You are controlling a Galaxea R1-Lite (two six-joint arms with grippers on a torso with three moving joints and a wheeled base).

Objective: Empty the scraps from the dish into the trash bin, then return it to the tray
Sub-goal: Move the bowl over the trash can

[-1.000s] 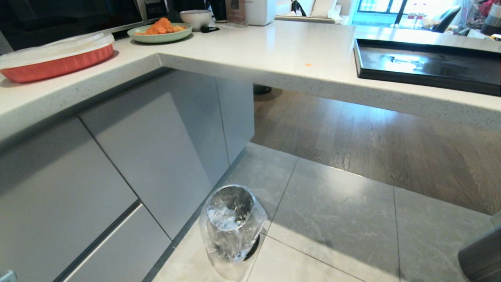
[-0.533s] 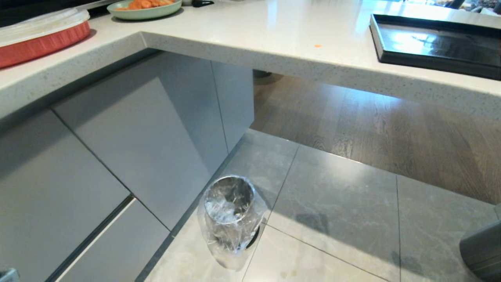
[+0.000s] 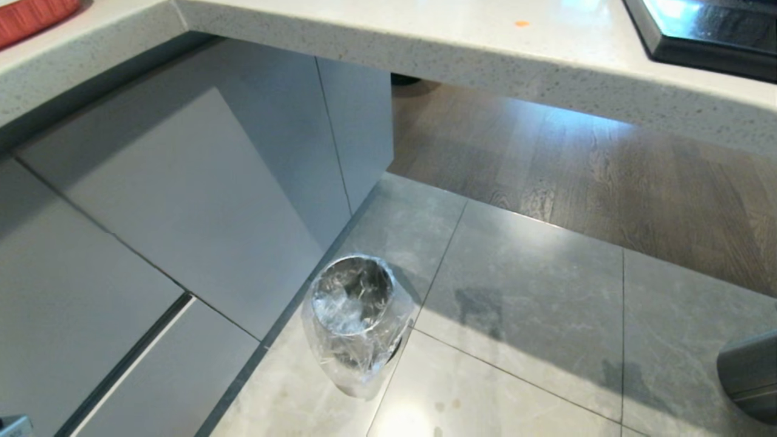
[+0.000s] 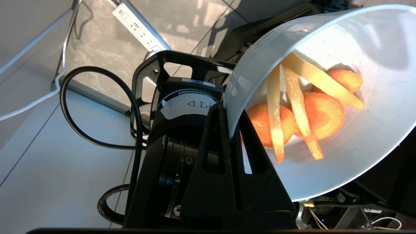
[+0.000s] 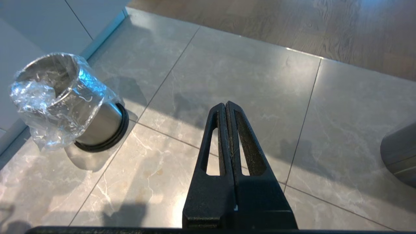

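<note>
Down on the grey tiled floor (image 3: pixel 534 315), close against the grey cabinet fronts (image 3: pixel 182 200), stands the trash bin (image 3: pixel 352 315): a small round can of shiny steel, upright, with a crinkled clear plastic liner (image 5: pixel 48 107) draped loosely over its rim and sagging down the outside. From the right wrist view a dark ring shows around its base.

Up above, only a corner of the glossy black tray (image 3: pixel 704 30) shows on the pale speckled table (image 3: pixel 425 36), with a tiny orange crumb (image 3: pixel 521 23) lying on the table surface near it.

Neither arm shows in the head view. From the left wrist view, the left end effector (image 4: pixel 229 130) is clamped tight on the rim of the dish (image 4: pixel 373 136), one finger inside the wall and one outside. That dish is a small, deep, glossy bowl, white with a faint blue tint, and it is held roughly upright. The scraps (image 4: pixel 302 110) lie inside it: rounded orange carrot slices with pale yellow thin sticks lying across them. Behind the dish lie a black cable (image 4: pixel 97 123) and a white power strip (image 4: pixel 139 26) on the floor.

The right end effector (image 5: pixel 226 107) hangs over bare tile, well to the side of the bin, its fingers pressed together with nothing between them.
</note>
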